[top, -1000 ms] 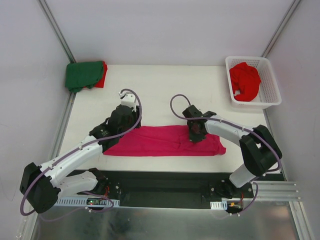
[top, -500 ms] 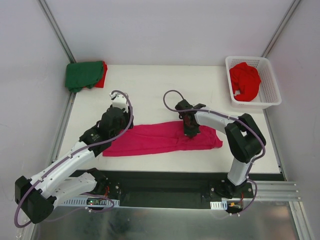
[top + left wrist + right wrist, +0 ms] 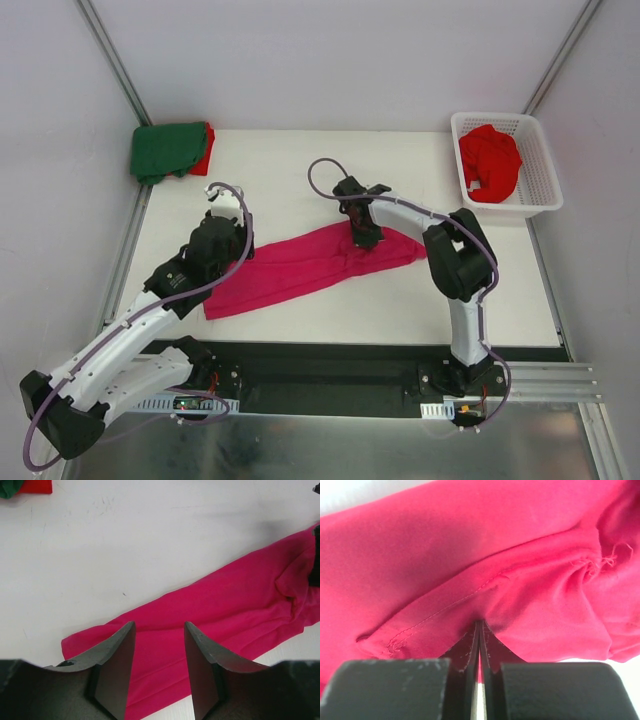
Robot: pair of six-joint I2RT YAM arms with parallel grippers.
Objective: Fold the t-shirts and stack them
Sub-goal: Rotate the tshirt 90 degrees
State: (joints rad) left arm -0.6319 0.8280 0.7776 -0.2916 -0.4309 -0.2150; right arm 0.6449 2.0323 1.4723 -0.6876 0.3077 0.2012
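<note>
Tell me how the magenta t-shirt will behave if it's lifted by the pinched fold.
Probably floppy: the magenta t-shirt lies in soft creases and puckers where the right gripper pinches it, so the rest would likely sag and trail. Likely light: a thin fold fits between nearly touching jaws. It should slide easily on the smooth table.

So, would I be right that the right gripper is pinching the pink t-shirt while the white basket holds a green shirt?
Not quite: the top external view shows a red shirt in the white basket, not a green one. The right gripper is indeed pinching the pink t-shirt.
</note>
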